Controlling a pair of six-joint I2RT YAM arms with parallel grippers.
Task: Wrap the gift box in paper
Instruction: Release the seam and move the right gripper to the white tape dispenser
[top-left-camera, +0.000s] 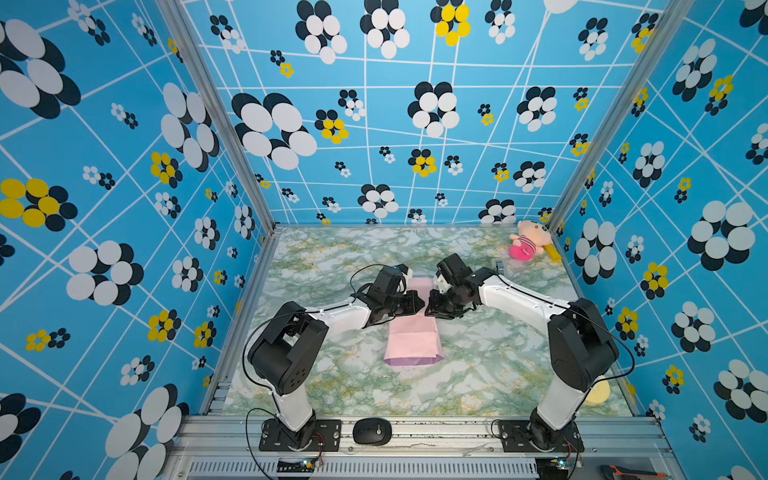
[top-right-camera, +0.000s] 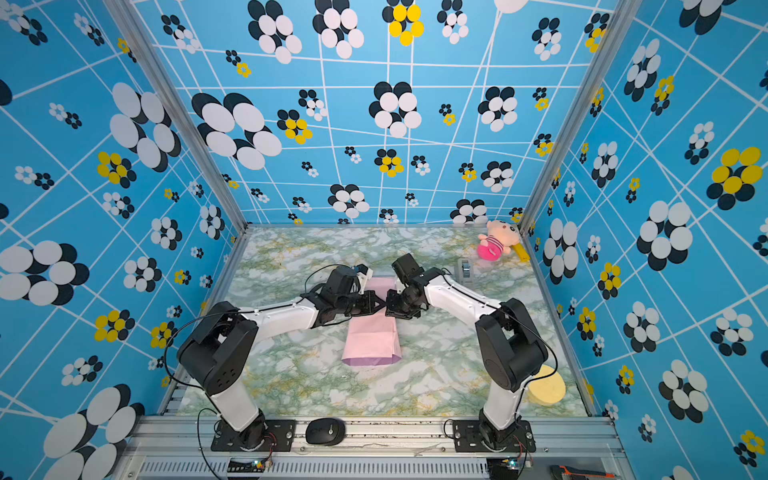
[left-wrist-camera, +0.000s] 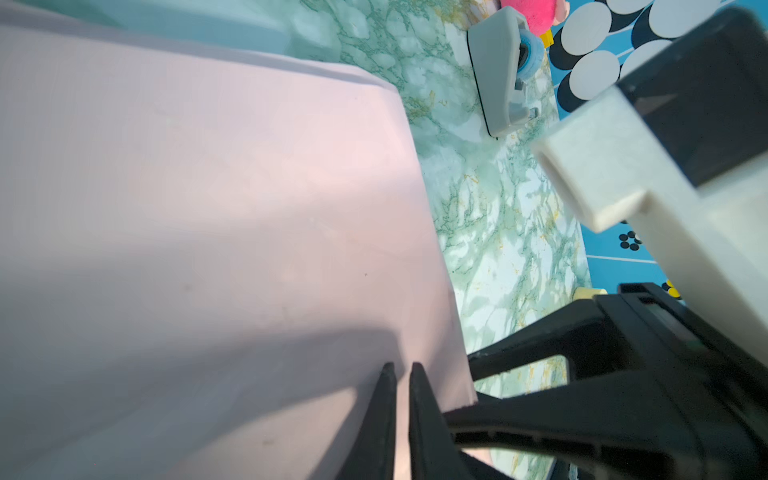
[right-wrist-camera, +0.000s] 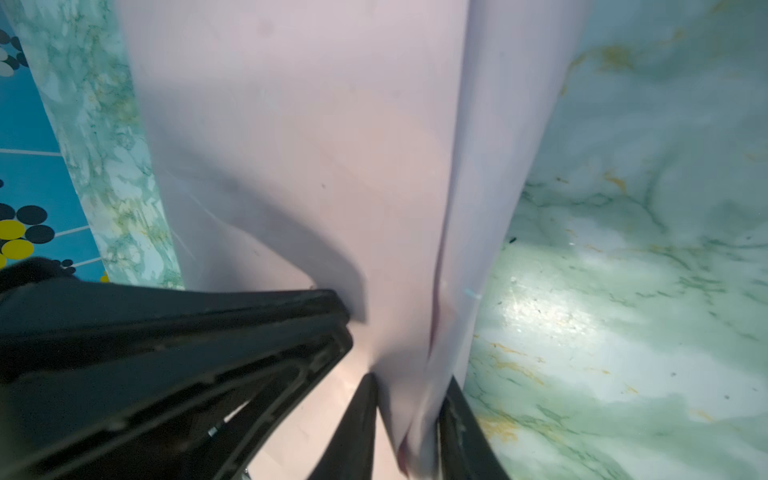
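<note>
The paper (top-left-camera: 411, 336) lies folded into a long strip at mid-table in both top views, pale pink side up (top-right-camera: 370, 336), with a lilac edge at its near end. The gift box is hidden in every view. My two grippers meet tip to tip over the strip's middle. My left gripper (top-left-camera: 420, 306) (left-wrist-camera: 402, 368) is shut on the paper near its edge, with only a thin slit between its fingers. My right gripper (top-left-camera: 429, 306) (right-wrist-camera: 411, 380) is opening around a raised fold of the paper (right-wrist-camera: 316, 145).
A grey tape dispenser (top-right-camera: 465, 270) (left-wrist-camera: 498, 70) stands behind the right arm. A pink plush toy (top-left-camera: 528, 245) sits in the far right corner. A yellow round sponge (top-right-camera: 546, 390) lies near the right arm's base. A black mouse (top-left-camera: 372, 431) rests on the front rail.
</note>
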